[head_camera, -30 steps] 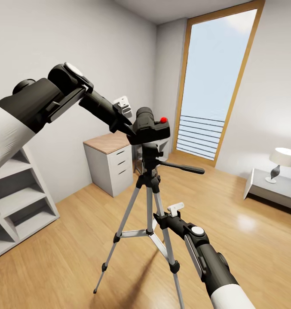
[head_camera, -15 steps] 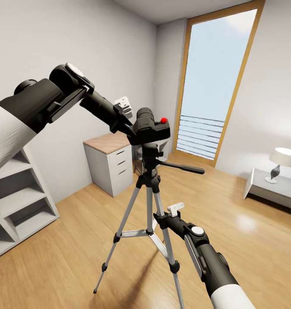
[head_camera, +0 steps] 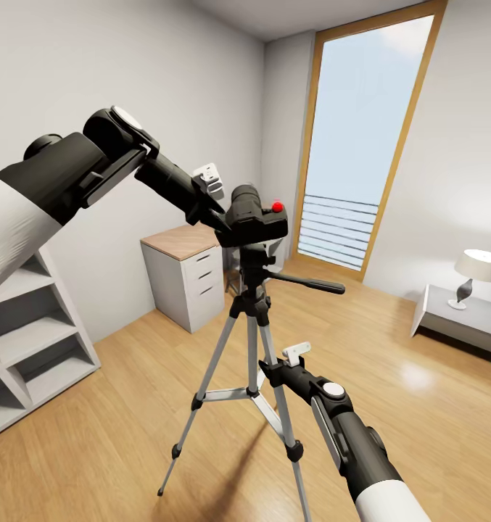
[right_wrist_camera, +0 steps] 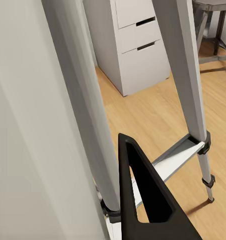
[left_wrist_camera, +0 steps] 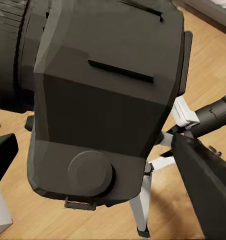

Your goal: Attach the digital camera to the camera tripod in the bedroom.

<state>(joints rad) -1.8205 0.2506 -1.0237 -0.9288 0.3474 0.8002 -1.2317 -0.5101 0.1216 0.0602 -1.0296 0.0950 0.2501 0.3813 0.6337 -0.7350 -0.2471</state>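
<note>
Camera (head_camera: 254,220) mid-frame atop tripod (head_camera: 250,341), left end effector (head_camera: 220,217) open around it; right end effector (head_camera: 274,370) beside leg, grip state unclear.

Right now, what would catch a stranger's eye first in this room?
The tall camera tripod standing mid-floor, with the left gripper open around the black digital camera, red dot up, right over its head. Behind them, a tall window glows in the far wall, and a white table lamp sits low at the right.
</note>
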